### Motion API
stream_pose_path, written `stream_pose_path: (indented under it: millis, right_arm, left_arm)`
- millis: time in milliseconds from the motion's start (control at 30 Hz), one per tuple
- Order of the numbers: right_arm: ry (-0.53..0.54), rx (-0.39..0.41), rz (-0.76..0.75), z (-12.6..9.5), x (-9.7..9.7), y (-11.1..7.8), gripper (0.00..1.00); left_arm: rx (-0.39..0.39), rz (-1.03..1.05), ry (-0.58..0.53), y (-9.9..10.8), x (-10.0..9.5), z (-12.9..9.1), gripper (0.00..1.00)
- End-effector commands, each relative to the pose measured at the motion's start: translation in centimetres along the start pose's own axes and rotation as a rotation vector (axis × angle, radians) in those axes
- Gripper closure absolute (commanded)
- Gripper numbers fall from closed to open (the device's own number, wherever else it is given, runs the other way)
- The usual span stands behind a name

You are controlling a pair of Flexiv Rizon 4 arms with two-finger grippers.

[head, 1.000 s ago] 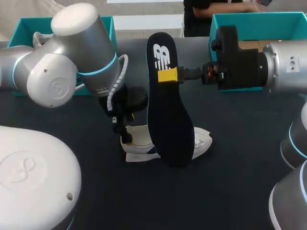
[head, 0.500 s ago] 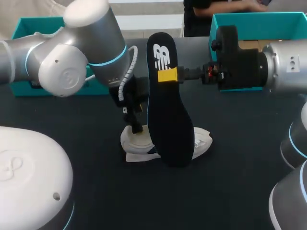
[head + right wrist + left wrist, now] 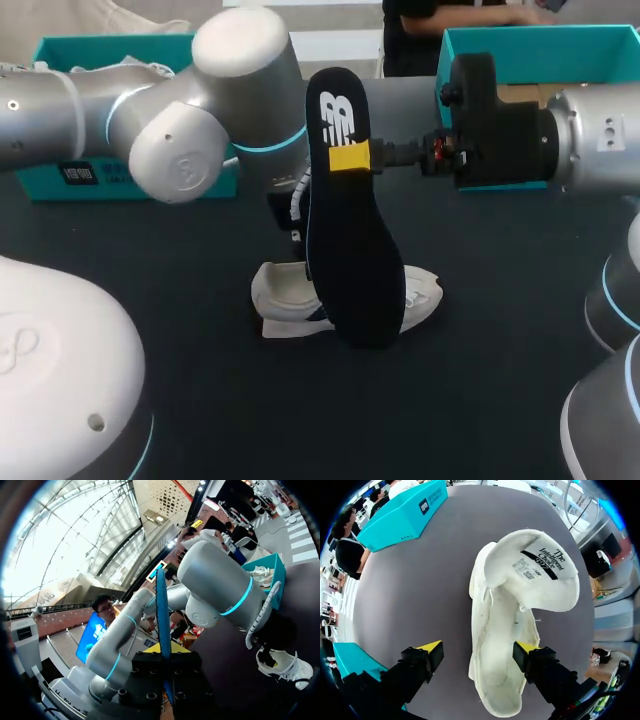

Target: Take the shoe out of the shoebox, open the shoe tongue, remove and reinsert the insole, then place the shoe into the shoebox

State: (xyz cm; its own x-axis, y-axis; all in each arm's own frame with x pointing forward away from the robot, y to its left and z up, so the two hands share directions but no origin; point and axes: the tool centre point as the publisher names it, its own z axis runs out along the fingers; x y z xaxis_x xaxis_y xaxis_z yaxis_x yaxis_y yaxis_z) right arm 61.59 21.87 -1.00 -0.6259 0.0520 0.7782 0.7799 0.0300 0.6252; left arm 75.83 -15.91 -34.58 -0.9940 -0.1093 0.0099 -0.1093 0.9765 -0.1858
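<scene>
Left claw (image 3: 479,650) hangs open above the shoe (image 3: 505,630), its yellow tips spread wide, one to each side of the shoe's opening. Whether either tip touches the shoe I cannot tell. In the head view the left arm (image 3: 190,140) comes in from the left and this claw is mostly hidden behind the insole (image 3: 350,250). Behind the arm, at the far left of the counter (image 3: 200,400), sits the left box (image 3: 90,50), teal, with a second shoe (image 3: 150,66), white, showing over its wall.

The shoe, white, lies on the counter near the middle, outside both boxes. Its tongue (image 3: 535,570) is folded out, label side up, and the inside is bare.

Just in front of it in the head view, the dark insole stands upright, heel end up, its lower end in the air, well above the shoe. The right claw (image 3: 164,652) is clamped on the insole near the heel end, with one yellow tip on each face. Behind the right arm (image 3: 590,140), the right box (image 3: 540,45), also teal, stands at the far right of the counter.
</scene>
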Motion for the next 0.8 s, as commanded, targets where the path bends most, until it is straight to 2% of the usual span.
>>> stream_pose_path:
  millis: [33,67,133,167,267,300,333,400,500,533,567,600,633,800]
  right_arm:
    - [-0.003,0.000,0.002,0.4,-0.1,0.0,1.00]
    - [-0.003,0.000,0.002,0.4,-0.1,0.0,1.00]
    - [-0.003,0.000,0.002,0.4,-0.1,0.0,1.00]
    - [-0.003,0.000,0.002,0.4,-0.1,0.0,1.00]
    - [-0.003,0.000,0.002,0.4,-0.1,0.0,1.00]
    - [-0.003,0.000,0.002,0.4,-0.1,0.0,1.00]
    - [-0.003,0.000,0.002,0.4,-0.1,0.0,1.00]
    - [-0.003,0.000,0.002,0.4,-0.1,0.0,1.00]
    - [-0.003,0.000,0.002,0.4,-0.1,0.0,1.00]
    - [-0.003,0.000,0.002,0.4,-0.1,0.0,1.00]
    - [-0.003,0.000,0.002,0.4,-0.1,0.0,1.00]
    - [-0.003,0.000,0.002,0.4,-0.1,0.0,1.00]
    - [-0.003,0.000,0.002,0.4,-0.1,0.0,1.00]
    - [-0.003,0.000,0.002,0.4,-0.1,0.0,1.00]
  left_arm:
    - [-0.029,-0.001,0.010,-1.1,-0.7,2.5,0.11]
    - [-0.028,-0.002,0.009,-1.1,-0.8,2.8,0.11]
    - [-0.009,0.000,0.007,-1.3,-0.9,3.5,0.17]
    - [-0.001,0.008,0.006,-1.4,-0.8,3.8,0.25]
    - [-0.009,0.001,0.001,-1.4,-0.5,4.5,0.36]
    - [-0.010,-0.003,0.001,-1.4,-0.4,4.7,0.36]
    - [-0.011,-0.006,0.001,-1.4,-0.4,4.8,0.45]
    - [-0.017,-0.016,0.005,-1.5,-0.4,5.1,0.47]
    - [-0.026,-0.012,0.012,-1.5,-0.3,5.3,0.62]
    - [-0.030,-0.008,0.018,-1.5,-0.2,5.3,0.69]
    - [-0.033,-0.006,0.022,-1.4,-0.1,5.3,0.85]
    - [-0.031,-0.004,0.028,-1.4,-0.1,5.3,0.95]
    - [-0.036,0.003,0.035,-1.4,0.0,5.2,1.00]
    - [-0.047,0.070,0.142,-1.3,-0.4,4.5,1.00]
